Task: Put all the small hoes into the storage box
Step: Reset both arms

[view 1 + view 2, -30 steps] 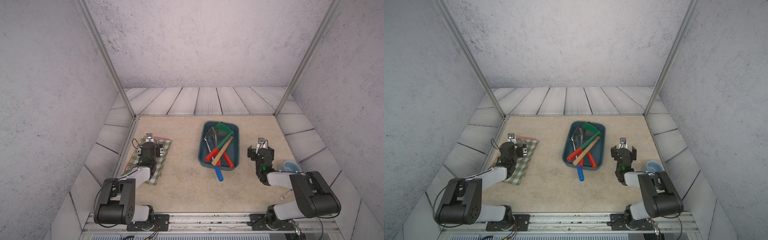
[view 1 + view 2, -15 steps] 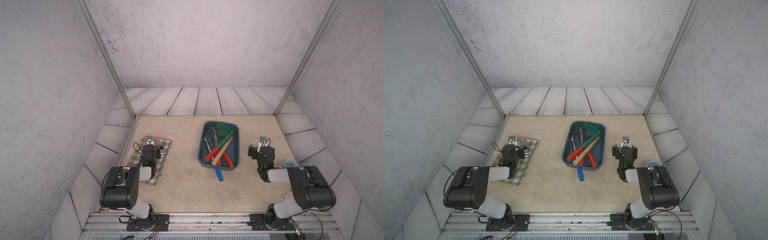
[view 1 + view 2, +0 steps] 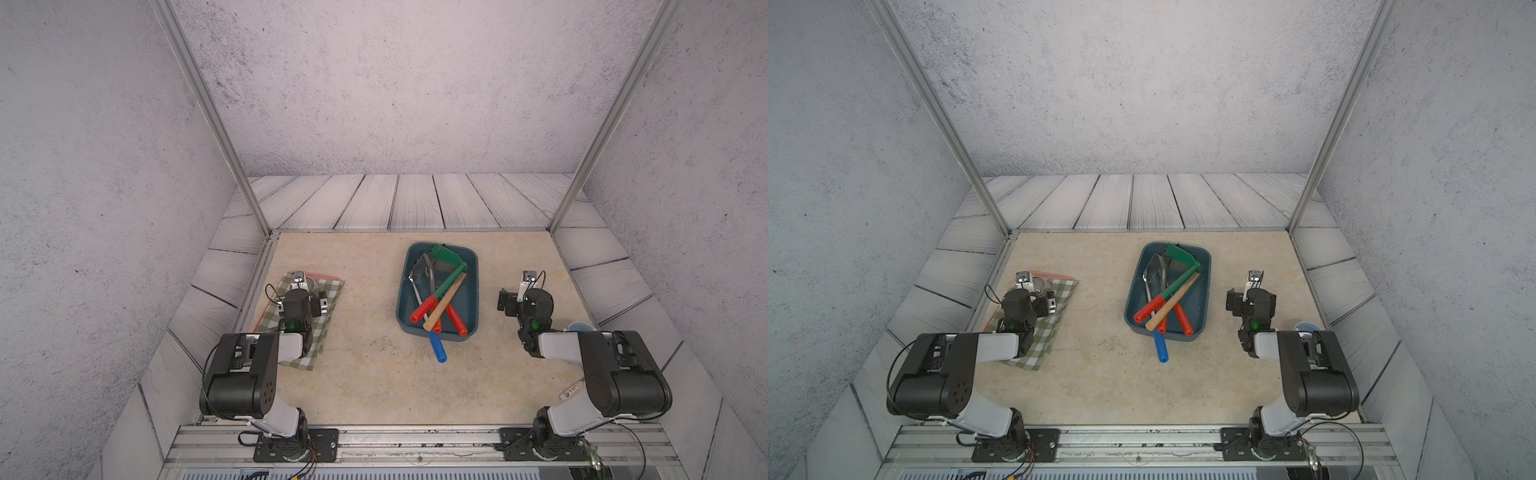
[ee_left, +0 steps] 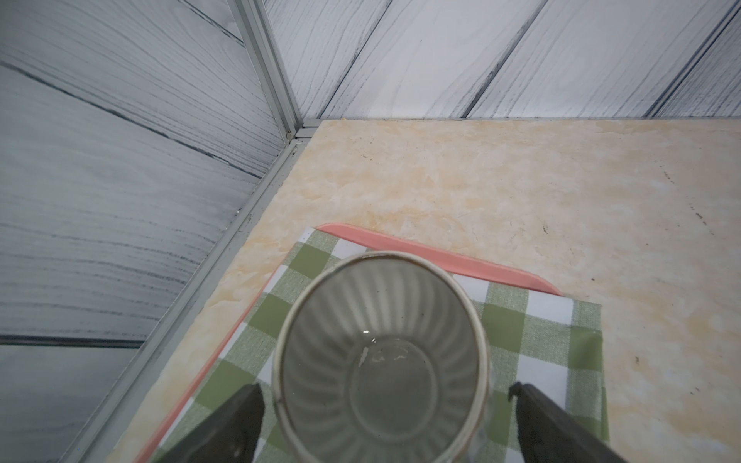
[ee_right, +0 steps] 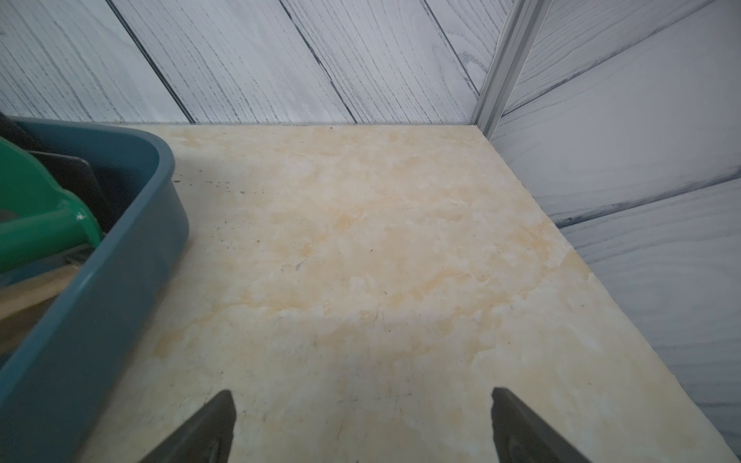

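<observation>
Two claws, both spread wide, holding nothing. The left claw flanks a ribbed cup on a checked cloth near the tabletop's left edge. In the middle, the storage box holds the green small hoe among other tools. A blue handle overhangs its near rim. The right claw hovers over bare tabletop beside the box.

a pale ribbed cup is standing upright on a green-and-white checked cloth, its open mouth facing the camera. the cloth is lying over a pink board, whose edge is showing past the cloth on two sides. the left gripper is holding its jaws wide, with one of its dark fingers sitting just beside the cup on each side; whether they are touching it is unclear. the beige marbled tabletop is running out to grey plank walls, where a metal post is rising in the corner.
</observation>
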`<action>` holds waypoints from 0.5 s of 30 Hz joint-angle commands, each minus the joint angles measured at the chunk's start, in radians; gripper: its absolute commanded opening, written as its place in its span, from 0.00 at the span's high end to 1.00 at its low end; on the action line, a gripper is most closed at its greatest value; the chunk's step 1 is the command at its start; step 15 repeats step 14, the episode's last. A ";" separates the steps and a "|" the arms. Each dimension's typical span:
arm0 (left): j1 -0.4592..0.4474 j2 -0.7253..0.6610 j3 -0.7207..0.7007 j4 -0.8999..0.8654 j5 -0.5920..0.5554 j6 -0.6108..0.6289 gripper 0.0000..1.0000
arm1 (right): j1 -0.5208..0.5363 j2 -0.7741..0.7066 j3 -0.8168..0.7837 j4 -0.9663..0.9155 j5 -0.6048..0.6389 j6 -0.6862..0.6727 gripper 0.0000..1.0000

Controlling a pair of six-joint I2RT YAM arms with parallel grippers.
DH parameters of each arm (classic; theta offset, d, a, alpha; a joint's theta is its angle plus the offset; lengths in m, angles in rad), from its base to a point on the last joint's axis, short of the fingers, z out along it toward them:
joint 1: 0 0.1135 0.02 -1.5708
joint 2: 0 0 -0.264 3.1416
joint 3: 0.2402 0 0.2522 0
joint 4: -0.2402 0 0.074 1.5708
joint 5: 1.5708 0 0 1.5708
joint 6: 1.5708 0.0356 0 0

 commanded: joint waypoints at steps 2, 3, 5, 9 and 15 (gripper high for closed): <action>0.010 -0.013 0.004 0.014 0.008 -0.002 0.01 | 0.000 -0.004 0.007 -0.020 -0.009 0.010 0.01; 0.009 -0.014 0.005 0.013 0.008 -0.002 0.01 | -0.001 -0.005 0.006 -0.020 -0.009 0.008 0.01; 0.010 -0.013 0.004 0.013 0.009 -0.003 0.01 | -0.001 -0.003 0.006 -0.022 -0.009 0.008 0.01; 0.010 -0.014 0.004 0.013 0.009 -0.003 0.01 | 0.000 0.006 0.018 -0.030 -0.009 0.009 0.01; 0.010 -0.014 0.003 0.013 0.008 -0.003 0.01 | 0.000 -0.005 0.006 -0.020 -0.008 0.009 0.01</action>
